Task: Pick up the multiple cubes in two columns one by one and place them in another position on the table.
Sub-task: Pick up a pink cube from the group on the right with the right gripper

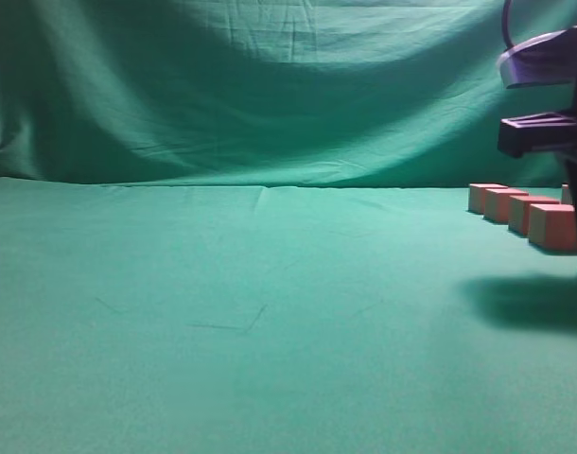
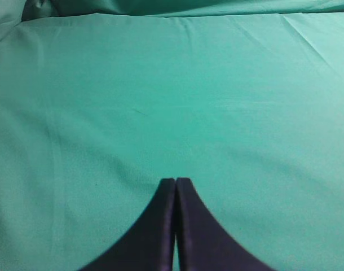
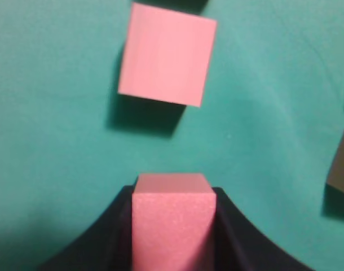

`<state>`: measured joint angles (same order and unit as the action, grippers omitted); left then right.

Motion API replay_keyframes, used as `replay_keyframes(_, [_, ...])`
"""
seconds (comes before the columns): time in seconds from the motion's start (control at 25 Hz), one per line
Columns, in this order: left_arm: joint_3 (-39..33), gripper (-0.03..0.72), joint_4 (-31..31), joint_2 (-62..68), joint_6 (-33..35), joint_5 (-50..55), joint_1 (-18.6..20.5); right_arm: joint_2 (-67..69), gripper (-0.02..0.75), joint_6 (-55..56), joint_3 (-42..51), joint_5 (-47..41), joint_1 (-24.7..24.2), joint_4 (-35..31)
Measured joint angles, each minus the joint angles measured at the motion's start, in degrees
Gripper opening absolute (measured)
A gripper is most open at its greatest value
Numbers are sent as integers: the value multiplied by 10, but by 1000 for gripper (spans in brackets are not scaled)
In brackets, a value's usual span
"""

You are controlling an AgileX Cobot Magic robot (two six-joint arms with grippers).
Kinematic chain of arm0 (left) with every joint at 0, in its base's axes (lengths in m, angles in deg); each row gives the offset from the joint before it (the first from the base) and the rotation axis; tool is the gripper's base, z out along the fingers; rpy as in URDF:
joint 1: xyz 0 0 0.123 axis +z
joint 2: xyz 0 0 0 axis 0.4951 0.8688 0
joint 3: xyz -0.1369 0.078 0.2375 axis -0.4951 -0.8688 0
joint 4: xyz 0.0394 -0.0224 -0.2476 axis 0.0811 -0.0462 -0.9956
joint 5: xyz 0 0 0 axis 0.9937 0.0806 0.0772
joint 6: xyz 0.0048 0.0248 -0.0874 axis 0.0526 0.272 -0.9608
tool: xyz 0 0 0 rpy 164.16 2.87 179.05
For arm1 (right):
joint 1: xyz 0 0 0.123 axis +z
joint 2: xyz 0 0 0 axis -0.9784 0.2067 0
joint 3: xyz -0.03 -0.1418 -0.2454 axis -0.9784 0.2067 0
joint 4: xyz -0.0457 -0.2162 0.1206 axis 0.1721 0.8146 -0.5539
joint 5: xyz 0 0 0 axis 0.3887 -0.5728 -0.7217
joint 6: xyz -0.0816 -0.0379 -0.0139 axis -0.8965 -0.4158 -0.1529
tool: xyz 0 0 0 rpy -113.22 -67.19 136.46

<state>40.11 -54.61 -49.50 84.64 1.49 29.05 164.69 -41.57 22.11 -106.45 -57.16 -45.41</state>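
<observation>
In the right wrist view a salmon-pink cube (image 3: 171, 223) sits between my right gripper's (image 3: 172, 192) black fingers, which press on both its sides. A second cube (image 3: 167, 53) lies on the green table (image 3: 59, 141) just ahead, apart from the held one. A third, in shade, shows at the right edge (image 3: 342, 164). The exterior view shows a row of cubes (image 1: 530, 214) at the far right, with the right arm (image 1: 549, 95) above them and mostly cut off by the frame. My left gripper (image 2: 175, 182) is shut and empty over bare cloth.
Wrinkled green cloth covers the table (image 1: 251, 312) and a draped green backdrop (image 1: 270, 85) hangs behind it. The arm's shadow (image 1: 534, 301) falls in front of the row of cubes.
</observation>
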Motion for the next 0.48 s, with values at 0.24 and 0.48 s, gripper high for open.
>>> replay_keyframes(0.24, [0, 0, 0, 0, 0, 0, 0, -32, 267, -74, -80, -121, 60, -37])
replay_keyframes(0.48, [0, 0, 0, 0, 0, 0, 0, -48, 267, -186, -161, -144, 140, -46])
